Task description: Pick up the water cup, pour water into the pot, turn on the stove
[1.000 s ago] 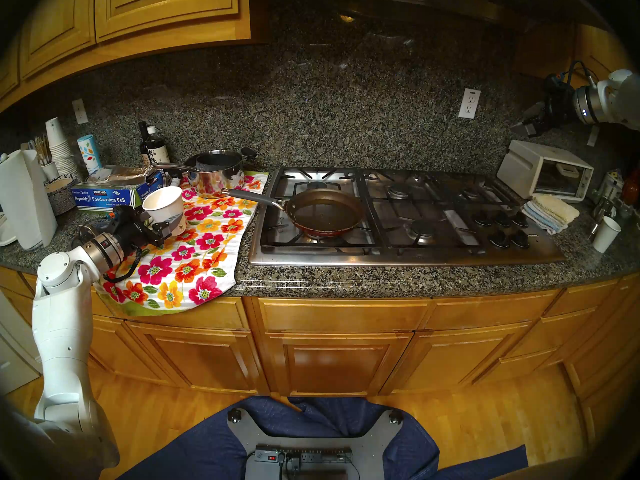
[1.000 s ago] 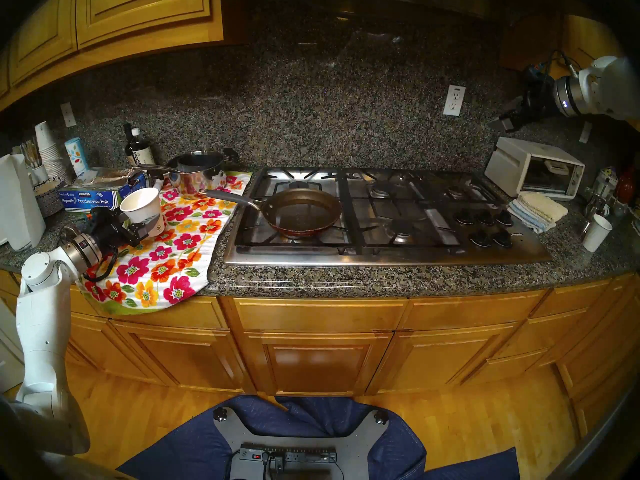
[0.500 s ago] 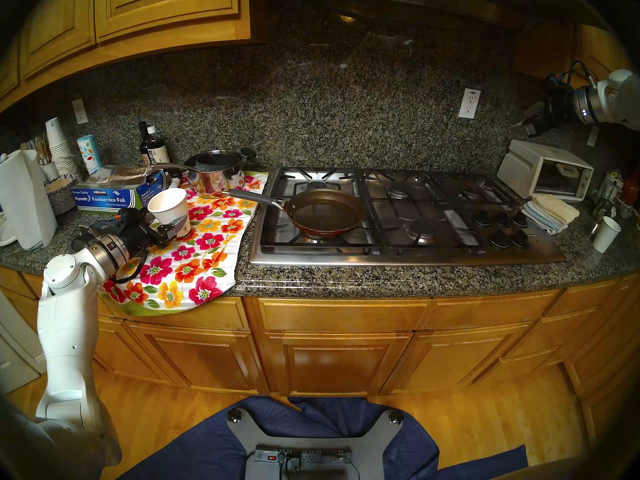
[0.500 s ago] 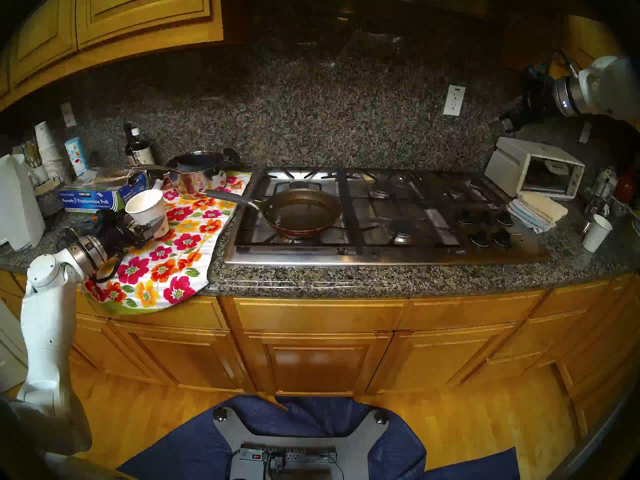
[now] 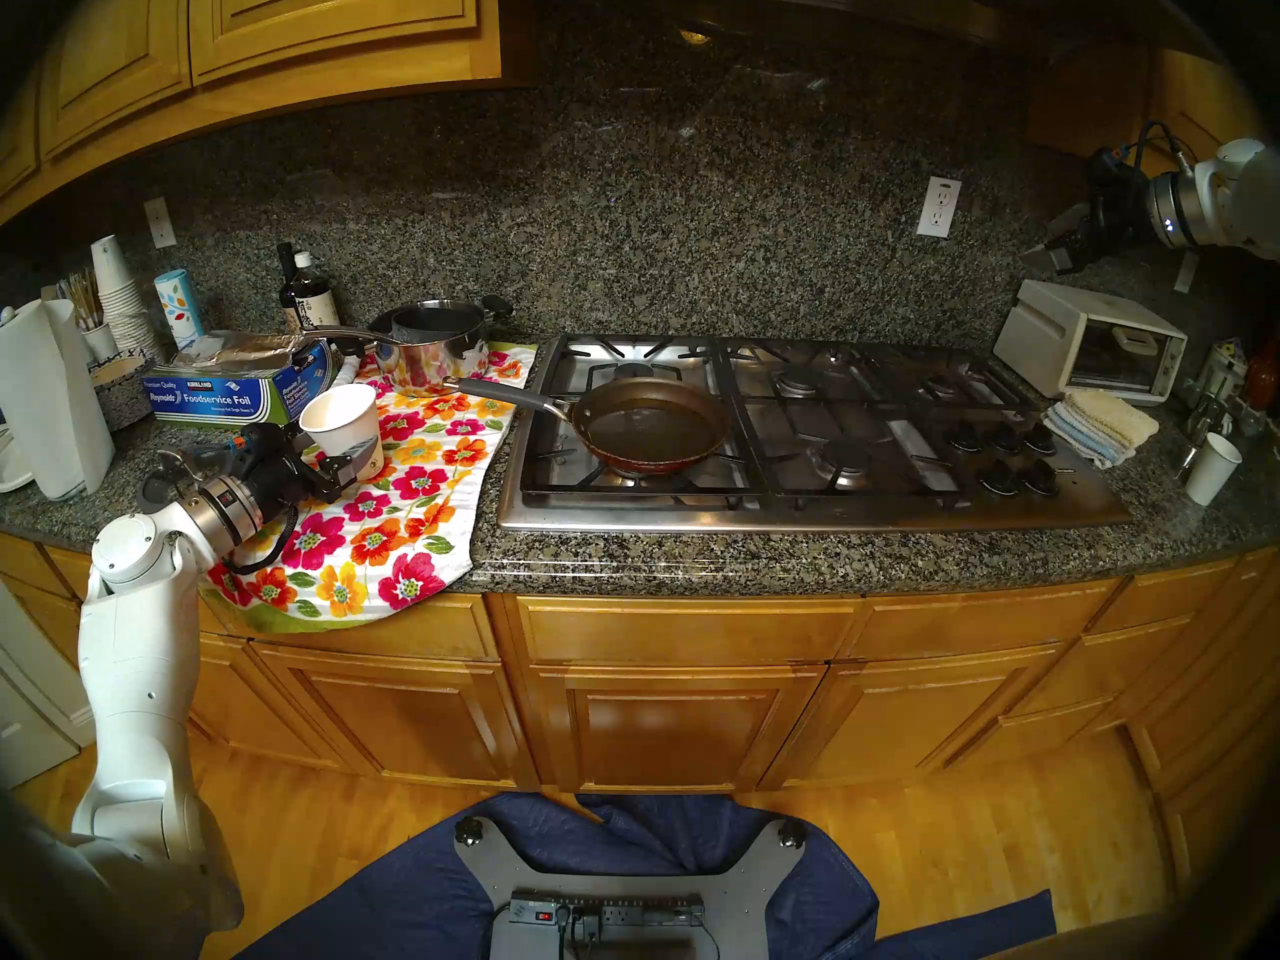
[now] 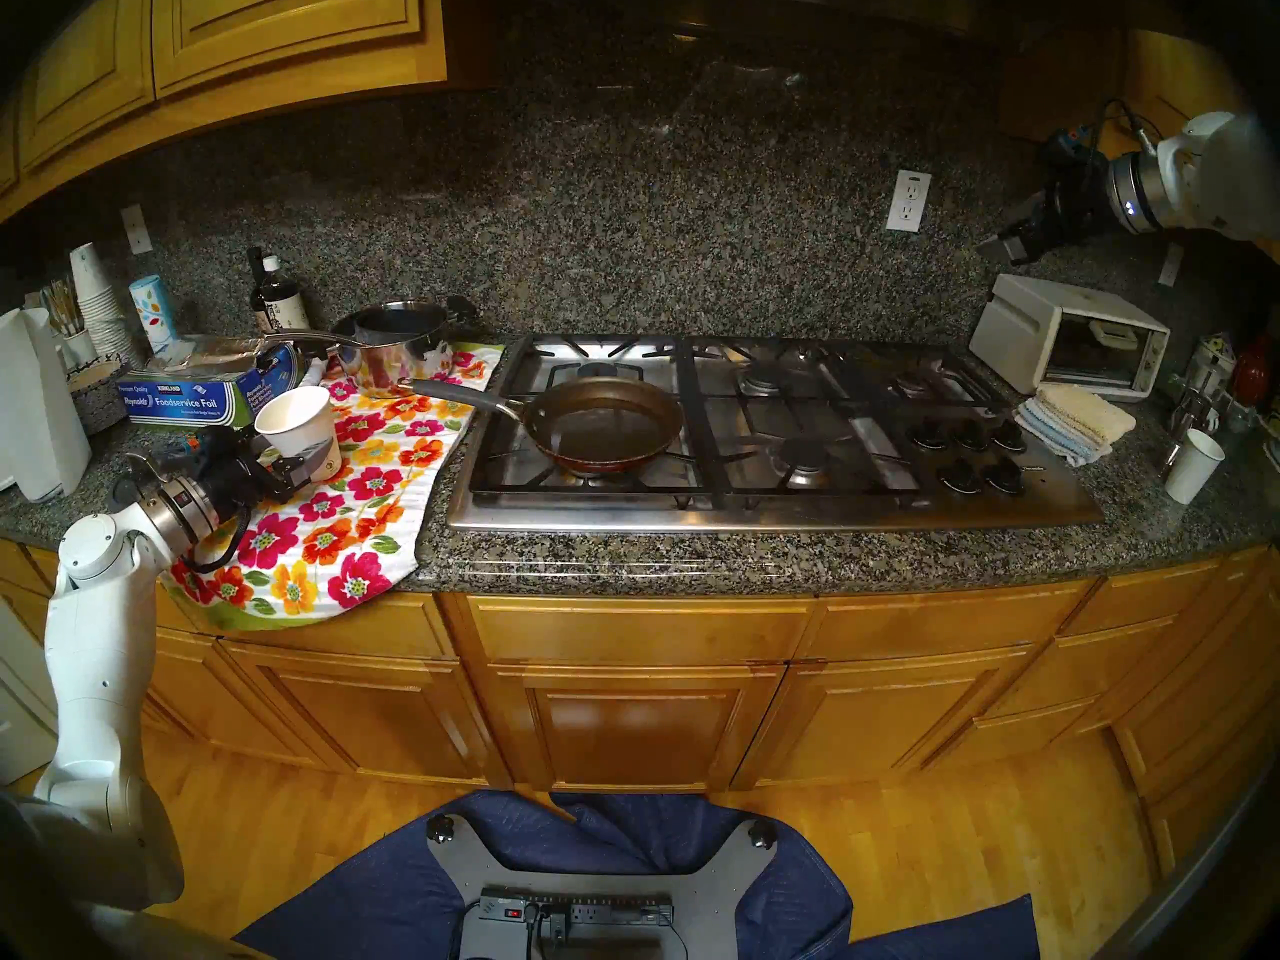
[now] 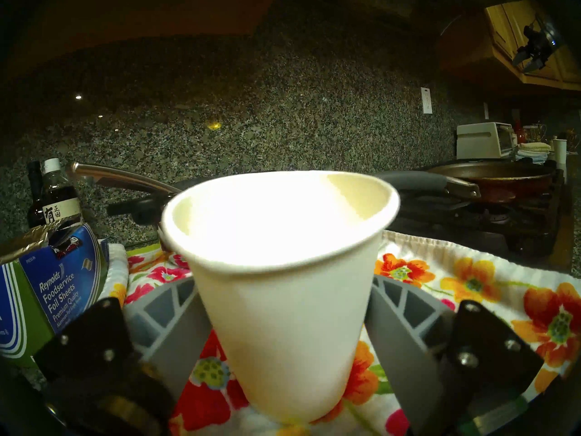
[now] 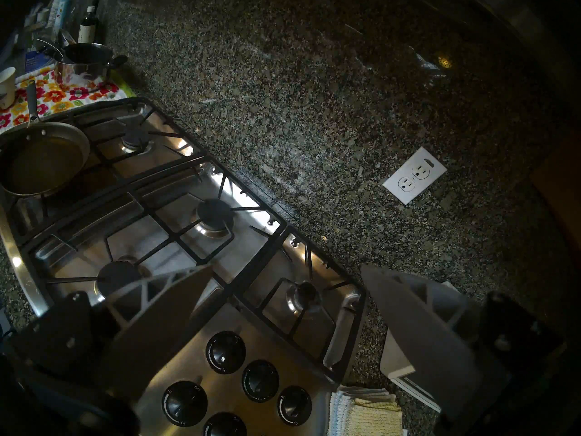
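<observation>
Water cup [image 5: 341, 418]: white, small round green logo low on the side. Cloth [image 5: 388, 522]: white with pink, orange and yellow flowers, green leaves. Pot [image 5: 651, 426]: bronze-brown interior, reddish exterior, grey handle. Stove [image 5: 817, 508]: stainless steel, black grates and knobs. Desk [image 5: 692, 557]: speckled grey-black granite. Foil box [image 5: 221, 397]: blue and green.

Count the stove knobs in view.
5, all black, clustered at the cooktop's front right: three in the back row, two in the front row. None look hidden.
</observation>
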Controlling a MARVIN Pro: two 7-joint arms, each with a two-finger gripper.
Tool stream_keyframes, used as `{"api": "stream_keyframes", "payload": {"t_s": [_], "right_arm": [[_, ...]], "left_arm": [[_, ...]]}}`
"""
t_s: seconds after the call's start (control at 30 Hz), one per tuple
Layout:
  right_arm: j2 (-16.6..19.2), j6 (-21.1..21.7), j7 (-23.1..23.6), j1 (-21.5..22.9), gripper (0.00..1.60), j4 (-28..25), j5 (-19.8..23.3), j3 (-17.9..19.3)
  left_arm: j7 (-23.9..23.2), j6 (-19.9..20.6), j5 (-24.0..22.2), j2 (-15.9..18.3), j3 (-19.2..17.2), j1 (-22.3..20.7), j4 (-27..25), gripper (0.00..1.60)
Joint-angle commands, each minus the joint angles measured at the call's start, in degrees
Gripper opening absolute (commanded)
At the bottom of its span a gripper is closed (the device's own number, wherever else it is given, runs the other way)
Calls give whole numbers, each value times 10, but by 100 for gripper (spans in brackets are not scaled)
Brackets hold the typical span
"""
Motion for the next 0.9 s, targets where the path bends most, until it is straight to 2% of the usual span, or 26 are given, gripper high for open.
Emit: {"api": "stream_keyframes", "payload": {"t_s": [0.0, 0.87], "right_arm": [[-4, 0, -1, 18, 160, 16, 3, 0], [-4, -1, -1, 18, 160, 16, 3, 0]], "left_arm": [[-4, -5, -5, 8, -3, -18, -4, 159], [-7, -8, 1, 19, -30, 16, -24, 160]]}}
